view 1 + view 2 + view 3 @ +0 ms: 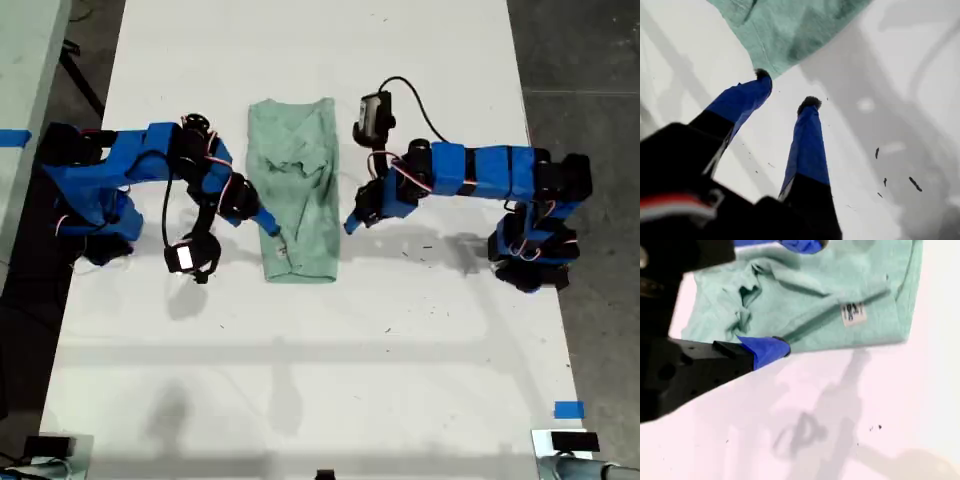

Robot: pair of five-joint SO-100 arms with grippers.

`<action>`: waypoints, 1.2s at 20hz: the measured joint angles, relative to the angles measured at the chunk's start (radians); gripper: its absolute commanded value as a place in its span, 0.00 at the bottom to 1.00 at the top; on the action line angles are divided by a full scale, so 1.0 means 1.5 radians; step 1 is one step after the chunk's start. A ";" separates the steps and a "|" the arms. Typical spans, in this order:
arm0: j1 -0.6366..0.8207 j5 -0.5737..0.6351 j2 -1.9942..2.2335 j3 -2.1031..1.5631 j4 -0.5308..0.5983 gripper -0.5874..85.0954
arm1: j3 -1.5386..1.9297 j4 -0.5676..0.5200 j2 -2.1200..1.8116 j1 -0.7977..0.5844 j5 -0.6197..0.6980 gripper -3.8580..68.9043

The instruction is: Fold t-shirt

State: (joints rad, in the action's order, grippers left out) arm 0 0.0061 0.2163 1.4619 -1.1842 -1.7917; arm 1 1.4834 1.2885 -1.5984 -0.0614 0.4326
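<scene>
The pale mint-green t-shirt [296,190] lies on the white table [420,350] as a narrow folded strip, rumpled near its collar end, a small white label [852,313] showing close to the hem. My first gripper [351,223] [786,89] is open just off the shirt's edge on the exterior view's right, one fingertip [762,75] near the cloth [790,30]. My second gripper [264,220] [792,297] is open at the edge on the exterior view's left. One of its fingers [767,349] hovers above the shirt's [810,295] border, the other hangs over the fabric.
Both arm bases stand at the table's long sides, one at each side of the exterior view. A blue tape mark [568,410] sits near the exterior view's lower right corner. Dark floor [580,60] borders the table. Small dark specks [914,184] dot the table surface.
</scene>
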 measured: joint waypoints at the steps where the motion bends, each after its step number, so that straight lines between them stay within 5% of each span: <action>1: -0.009 -0.033 0.005 -0.045 0.000 0.40 | 0.000 0.006 -0.009 0.000 -0.002 0.21; 3: -0.027 -0.107 0.040 -0.150 0.009 0.31 | 0.017 0.027 -0.027 0.000 -0.015 0.16; 6: -0.079 -0.220 0.082 -0.295 0.070 0.33 | 0.101 0.036 -0.081 0.018 -0.056 0.12; 9: -0.110 -0.288 0.173 -0.363 0.094 0.35 | 0.185 0.036 -0.169 0.036 -0.101 0.30; 11: -0.106 -0.299 0.242 -0.402 0.111 0.36 | 0.204 0.032 -0.218 0.040 -0.110 0.43; 20: -0.077 -0.278 0.253 -0.414 0.188 0.38 | 0.200 0.004 -0.170 0.042 -0.116 0.46; 24: -0.061 -0.246 0.100 -0.326 0.247 0.39 | 0.029 0.003 0.018 0.043 -0.102 0.46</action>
State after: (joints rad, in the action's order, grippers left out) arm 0 -0.0859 -0.1534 1.6122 -1.6736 -1.4205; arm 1 1.5263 1.2931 -1.5708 0.0031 0.2792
